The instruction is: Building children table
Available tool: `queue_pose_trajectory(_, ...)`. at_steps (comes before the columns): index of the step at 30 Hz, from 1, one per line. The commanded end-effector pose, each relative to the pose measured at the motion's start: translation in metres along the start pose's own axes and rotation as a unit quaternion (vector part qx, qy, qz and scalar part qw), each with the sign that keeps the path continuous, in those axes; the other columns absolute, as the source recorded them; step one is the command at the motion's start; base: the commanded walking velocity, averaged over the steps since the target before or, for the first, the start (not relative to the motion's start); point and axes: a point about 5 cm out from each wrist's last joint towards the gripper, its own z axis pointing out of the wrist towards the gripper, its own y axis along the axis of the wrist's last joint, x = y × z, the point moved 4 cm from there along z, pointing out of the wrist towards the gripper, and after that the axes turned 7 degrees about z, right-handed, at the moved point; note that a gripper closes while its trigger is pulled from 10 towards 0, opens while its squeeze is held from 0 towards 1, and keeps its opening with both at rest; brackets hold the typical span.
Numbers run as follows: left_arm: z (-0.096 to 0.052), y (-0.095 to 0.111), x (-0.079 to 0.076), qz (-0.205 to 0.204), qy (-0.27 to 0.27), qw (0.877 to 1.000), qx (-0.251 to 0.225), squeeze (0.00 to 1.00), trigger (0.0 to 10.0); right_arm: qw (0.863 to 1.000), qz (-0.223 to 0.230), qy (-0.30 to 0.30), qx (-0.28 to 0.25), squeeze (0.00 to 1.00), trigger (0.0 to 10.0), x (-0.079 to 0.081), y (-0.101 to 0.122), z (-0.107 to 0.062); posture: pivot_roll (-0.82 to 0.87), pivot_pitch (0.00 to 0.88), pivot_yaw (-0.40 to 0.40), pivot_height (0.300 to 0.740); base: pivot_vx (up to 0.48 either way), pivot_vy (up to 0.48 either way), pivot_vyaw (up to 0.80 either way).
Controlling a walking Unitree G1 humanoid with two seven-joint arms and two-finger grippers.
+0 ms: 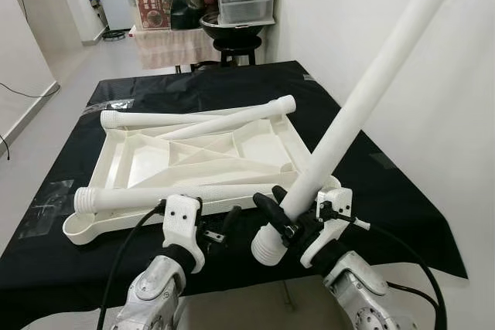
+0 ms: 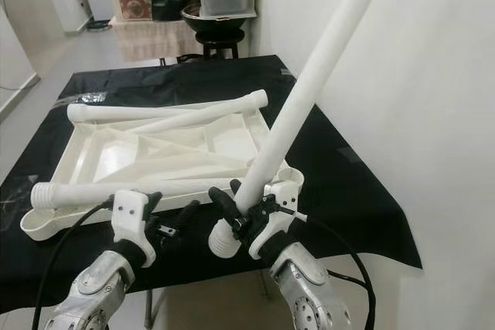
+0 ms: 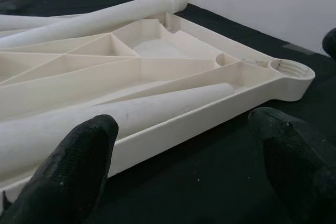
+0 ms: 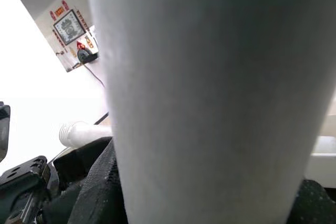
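Observation:
A white plastic tabletop (image 1: 267, 130) lies upside down on the black-covered table (image 1: 193, 86), its ribbed underside facing up. Three white legs lie on it: one along the far edge (image 1: 155, 119), one slanted across (image 1: 232, 120), one along the near edge (image 1: 155, 195). My right gripper (image 1: 298, 218) is shut on a fourth white leg (image 1: 363, 98), holding it tilted up to the right, threaded end (image 1: 268, 249) down near the table's front edge. The corner socket (image 3: 289, 69) is close by. My left gripper (image 1: 220, 231) hovers open just in front of the tabletop's near rim (image 3: 173, 129).
A white wall (image 1: 433, 52) runs close along the right of the table. Behind the table stand a stool (image 1: 236, 44) with a black pan and storage boxes (image 1: 246, 1), and a cloth-draped rack (image 1: 166, 40). Grey floor (image 1: 46, 125) lies to the left.

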Motion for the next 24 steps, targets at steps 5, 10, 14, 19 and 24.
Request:
queue_pose_trajectory(5,0.001,-0.003,0.001,0.034,-0.006,0.999,0.003,0.0,10.0,1.0,-0.006,0.02,-0.009,0.0,10.0,0.009,0.006,0.004,-0.08,0.0,0.045,0.74,0.0,-0.475,0.0)
queue_pose_trajectory(10,0.006,-0.005,0.009,0.037,0.015,0.999,0.009,0.0,10.0,0.998,-0.055,0.026,-0.024,0.0,10.0,0.008,0.02,0.013,-0.08,0.0,0.045,0.74,0.0,-0.283,0.0)
queue_pose_trajectory(14,0.006,-0.006,0.012,0.038,0.02,0.999,0.011,0.0,10.0,0.997,-0.067,0.024,-0.029,0.0,10.0,0.006,0.025,0.015,-0.07,0.0,0.048,0.74,0.0,0.0,0.0)
queue_pose_trajectory(19,0.006,-0.006,0.013,0.038,0.019,0.999,0.014,0.0,10.0,0.996,-0.078,0.026,-0.031,0.0,10.0,0.008,0.028,0.018,-0.07,0.0,0.052,0.74,0.0,0.0,0.0)
queue_pose_trajectory(24,0.007,-0.007,0.013,0.04,0.012,0.999,0.014,0.0,10.0,0.994,-0.097,0.029,-0.033,0.0,10.0,0.01,0.03,0.021,-0.07,0.0,0.054,0.74,0.0,0.0,0.0)
